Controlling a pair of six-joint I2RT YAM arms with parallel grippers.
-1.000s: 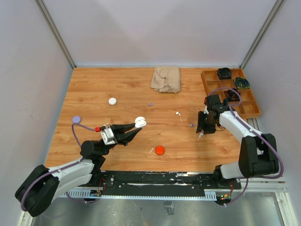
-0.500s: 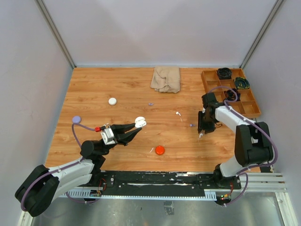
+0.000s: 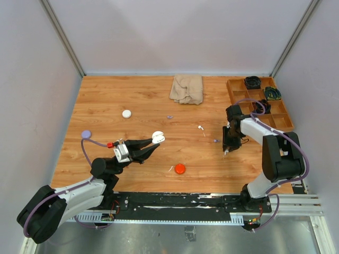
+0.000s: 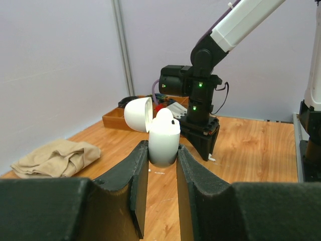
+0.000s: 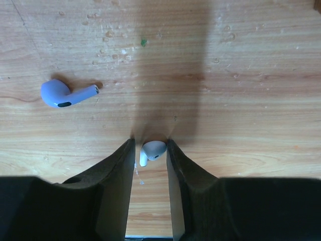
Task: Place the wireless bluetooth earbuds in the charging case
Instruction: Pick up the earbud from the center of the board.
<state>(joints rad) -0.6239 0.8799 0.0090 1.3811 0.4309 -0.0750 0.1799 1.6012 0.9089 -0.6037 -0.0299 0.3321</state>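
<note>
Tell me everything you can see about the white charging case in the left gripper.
The charging case is a small, glossy white plastic-looking shell with rounded edges. Its hinged lid stands open, tipped leftward in the wrist view. It sits upright, pinched between the fingers of the left gripper; nothing else touches it.

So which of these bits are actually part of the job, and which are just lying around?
Job: open white charging case in the left gripper; white earbud at the right gripper; purple earbud beside it; another white earbud mid-table.
Lying about: red puck, white puck, purple puck, beige cloth, wooden tray.
</note>
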